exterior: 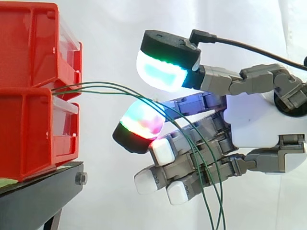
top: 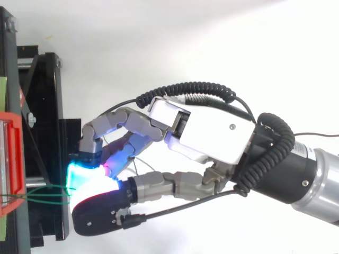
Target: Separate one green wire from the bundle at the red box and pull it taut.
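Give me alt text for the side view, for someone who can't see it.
A robot hand reaches in from the right, its glowing pads apart, with thin green wires passing through the gap between them. The wires run from between two stacked red bins on a black stand at left, then sag down across the hand's other fingers.

Hand [top: 206,132] is recorded just right of the black stand [top: 66,135]. Green wires [top: 47,201] are stretched from the red bin [top: 15,159] at the left edge across to the hand.
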Controlling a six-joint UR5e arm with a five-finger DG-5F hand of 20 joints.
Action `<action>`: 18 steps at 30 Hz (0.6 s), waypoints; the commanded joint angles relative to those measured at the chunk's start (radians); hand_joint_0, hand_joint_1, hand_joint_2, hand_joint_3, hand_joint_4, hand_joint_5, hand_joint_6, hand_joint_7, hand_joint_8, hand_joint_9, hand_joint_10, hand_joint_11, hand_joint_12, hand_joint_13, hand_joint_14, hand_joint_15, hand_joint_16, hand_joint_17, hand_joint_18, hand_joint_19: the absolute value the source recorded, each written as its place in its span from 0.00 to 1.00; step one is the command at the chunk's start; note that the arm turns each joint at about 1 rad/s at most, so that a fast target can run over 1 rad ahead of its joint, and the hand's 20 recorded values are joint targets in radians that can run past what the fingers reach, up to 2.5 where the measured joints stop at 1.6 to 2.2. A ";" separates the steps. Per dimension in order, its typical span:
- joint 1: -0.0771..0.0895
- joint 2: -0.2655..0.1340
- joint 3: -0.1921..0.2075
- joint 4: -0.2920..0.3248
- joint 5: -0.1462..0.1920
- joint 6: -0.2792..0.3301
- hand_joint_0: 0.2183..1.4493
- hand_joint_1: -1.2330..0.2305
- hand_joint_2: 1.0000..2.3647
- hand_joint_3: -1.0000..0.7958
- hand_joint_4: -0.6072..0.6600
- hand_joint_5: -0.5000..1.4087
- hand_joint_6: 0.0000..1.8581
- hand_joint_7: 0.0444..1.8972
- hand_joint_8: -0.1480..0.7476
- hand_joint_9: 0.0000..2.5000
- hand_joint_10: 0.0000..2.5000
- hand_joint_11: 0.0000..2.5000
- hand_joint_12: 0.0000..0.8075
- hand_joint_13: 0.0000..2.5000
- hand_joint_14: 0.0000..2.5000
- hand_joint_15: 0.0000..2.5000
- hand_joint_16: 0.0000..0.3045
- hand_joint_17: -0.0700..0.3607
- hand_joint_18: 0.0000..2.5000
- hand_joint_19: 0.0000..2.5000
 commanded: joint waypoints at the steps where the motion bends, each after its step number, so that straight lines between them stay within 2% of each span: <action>1: -0.001 -0.001 0.000 0.000 0.001 -0.001 0.25 0.47 0.00 0.28 0.60 0.19 0.48 0.50 0.47 0.44 0.01 0.23 0.41 0.35 0.01 0.16 0.17 0.44 0.31 0.25; 4: -0.001 0.001 0.000 0.000 0.003 -0.001 0.30 0.39 0.00 0.32 0.59 0.18 0.48 0.52 0.46 0.43 0.01 0.23 0.39 0.35 0.01 0.16 0.16 0.42 0.30 0.25; 7: -0.001 -0.001 0.000 0.000 0.003 -0.001 0.31 0.35 0.01 0.35 0.58 0.18 0.48 0.52 0.45 0.42 0.01 0.23 0.39 0.35 0.01 0.16 0.16 0.42 0.29 0.25; 18: -0.001 -0.001 0.000 0.000 0.003 -0.001 0.34 0.30 0.01 0.38 0.54 0.18 0.49 0.52 0.45 0.41 0.01 0.23 0.38 0.34 0.01 0.16 0.16 0.42 0.29 0.24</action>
